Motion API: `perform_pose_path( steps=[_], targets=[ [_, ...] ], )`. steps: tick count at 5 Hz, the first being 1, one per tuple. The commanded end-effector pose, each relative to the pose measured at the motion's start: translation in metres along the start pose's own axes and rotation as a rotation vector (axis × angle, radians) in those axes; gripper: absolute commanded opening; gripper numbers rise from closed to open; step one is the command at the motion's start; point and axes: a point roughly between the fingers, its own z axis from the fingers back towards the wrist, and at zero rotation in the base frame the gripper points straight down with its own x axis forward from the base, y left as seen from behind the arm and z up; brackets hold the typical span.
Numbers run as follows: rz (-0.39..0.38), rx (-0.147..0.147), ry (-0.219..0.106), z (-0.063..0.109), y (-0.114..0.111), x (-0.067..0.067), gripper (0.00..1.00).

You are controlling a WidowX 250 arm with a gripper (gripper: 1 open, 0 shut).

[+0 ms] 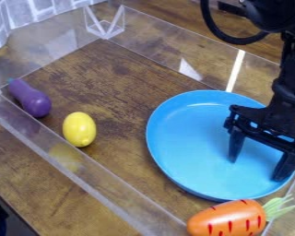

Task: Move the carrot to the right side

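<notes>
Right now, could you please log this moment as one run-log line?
gripper: open, empty, over blue plate | carrot: front edge, beside plate, not held | phase: carrot not grasped

My gripper (264, 152) hung with jaws apart over the right half of the plate (175, 138), its fingertips close to the plate floor. The carrot (232, 219) lay just beyond the plate's near rim, below the gripper. Bare wood lay open between plate and lemon (78, 129). The eggplant (29, 99) sat against the clear left wall (76, 171).
</notes>
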Motion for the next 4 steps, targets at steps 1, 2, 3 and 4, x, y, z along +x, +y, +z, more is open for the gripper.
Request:
perform_pose_path(
  steps=[1, 2, 3, 4],
  targets=[
    [-0.087, 0.028, 0.041, -0.013, -0.006, -0.023, 1.0],
    [-0.191, 0.038, 0.035, -0.008, 0.005, -0.032, 1.0],
    [-0.302, 0.043, 0.013, 0.002, 0.013, -0.042, 1.0],
    [-0.315, 0.042, -0.015, 0.007, 0.008, -0.041, 1.0]
  ],
)
